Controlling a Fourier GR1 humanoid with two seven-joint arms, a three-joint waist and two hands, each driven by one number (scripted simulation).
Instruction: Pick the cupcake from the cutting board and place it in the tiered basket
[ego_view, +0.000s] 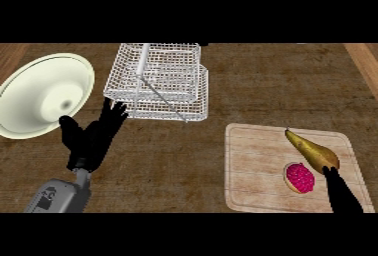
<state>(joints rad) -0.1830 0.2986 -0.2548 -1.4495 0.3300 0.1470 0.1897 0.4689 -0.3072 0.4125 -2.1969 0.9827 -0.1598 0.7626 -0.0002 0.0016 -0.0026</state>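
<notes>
A cupcake (300, 177) with a pink-red top lies on the pale wooden cutting board (255, 165) at the lower right. A yellow-brown pear (313, 150) rests just beyond it on the same board. The white wire tiered basket (158, 81) stands at the upper middle of the counter. My right hand (340, 192) comes in from the lower right edge; a dark finger reaches close to the cupcake's right side and the pear's lower end, and most of the hand is out of view. My left hand (91, 136) is open, fingers up, at the left below the basket.
A large cream bowl (44, 95) lies at the far left, right beside my left hand. A lighter wooden strip (365, 60) runs along the counter's upper right edge. Brown counter surface stretches between basket and board.
</notes>
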